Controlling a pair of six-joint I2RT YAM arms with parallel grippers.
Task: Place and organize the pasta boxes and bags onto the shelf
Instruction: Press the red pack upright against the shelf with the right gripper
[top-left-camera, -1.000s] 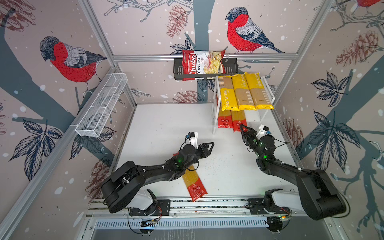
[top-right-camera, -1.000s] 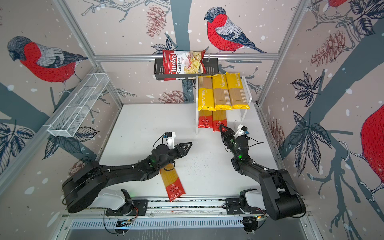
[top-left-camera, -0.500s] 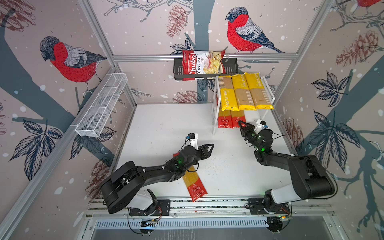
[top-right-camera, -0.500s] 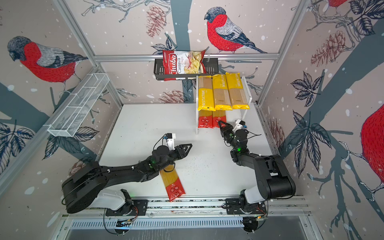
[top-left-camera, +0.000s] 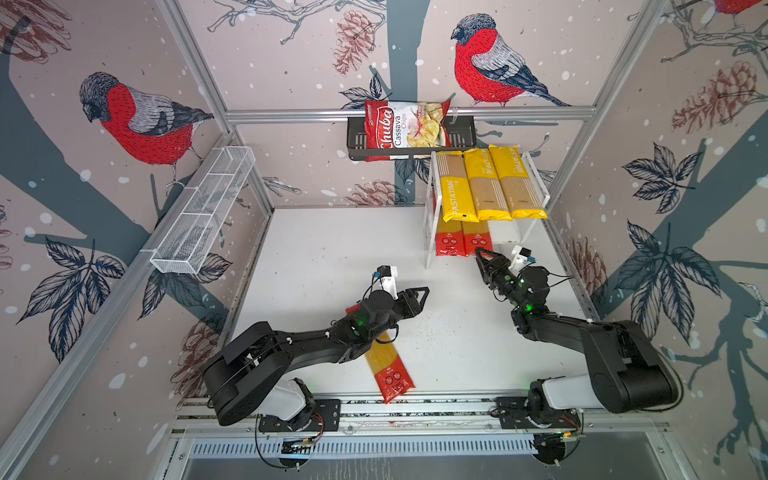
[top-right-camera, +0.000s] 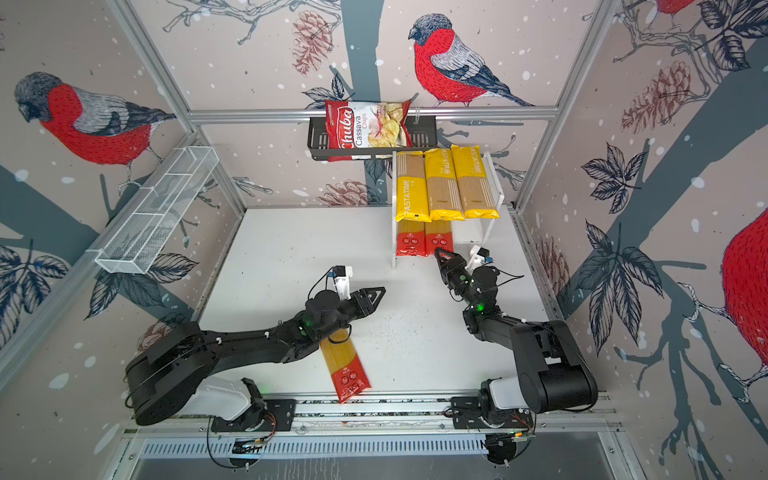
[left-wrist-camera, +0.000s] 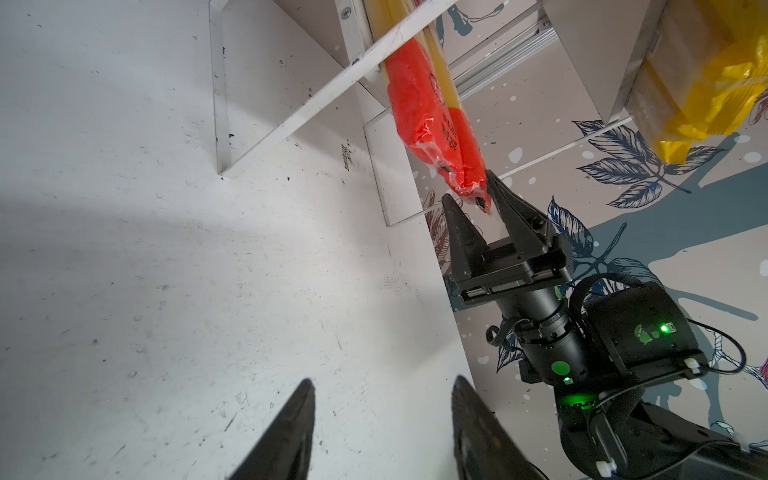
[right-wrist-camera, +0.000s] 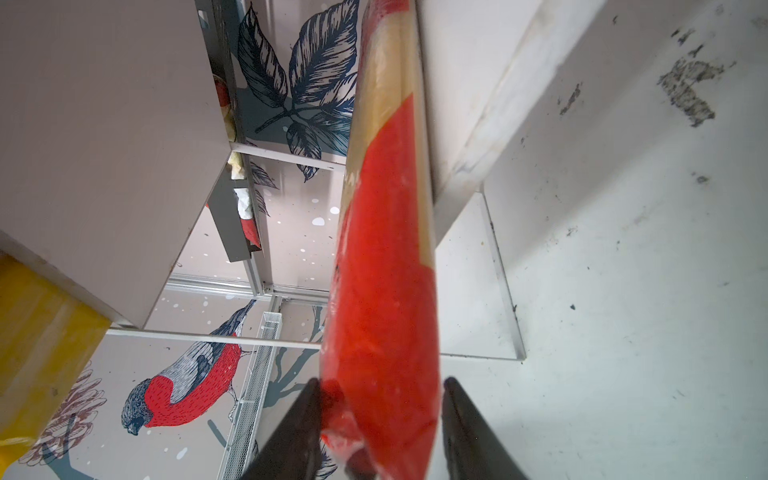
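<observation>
Straddling the near end of a red spaghetti pack (top-left-camera: 478, 239) on the lower board of the shelf (top-left-camera: 505, 235), the right pincer (left-wrist-camera: 469, 185) stands open, one finger (left-wrist-camera: 513, 212) against the film, the other just clear. Hazard: on withdrawal that finger may snag the crinkled end and drag the pack out, or skew it against its red neighbour (top-left-camera: 448, 241). Top board: three yellow packs (top-left-camera: 486, 187). The left pincer (top-left-camera: 424, 291) is open and empty above the counter (top-left-camera: 324, 257). The last red pack (top-left-camera: 390, 370) lies partly under that arm near the front edge, liable to be swept off.

Lab robot cell: aluminium frame (top-left-camera: 291, 114), bird-print walls (top-left-camera: 137, 124), 2 arms (top-left-camera: 307, 349) (top-left-camera: 577, 330)
</observation>
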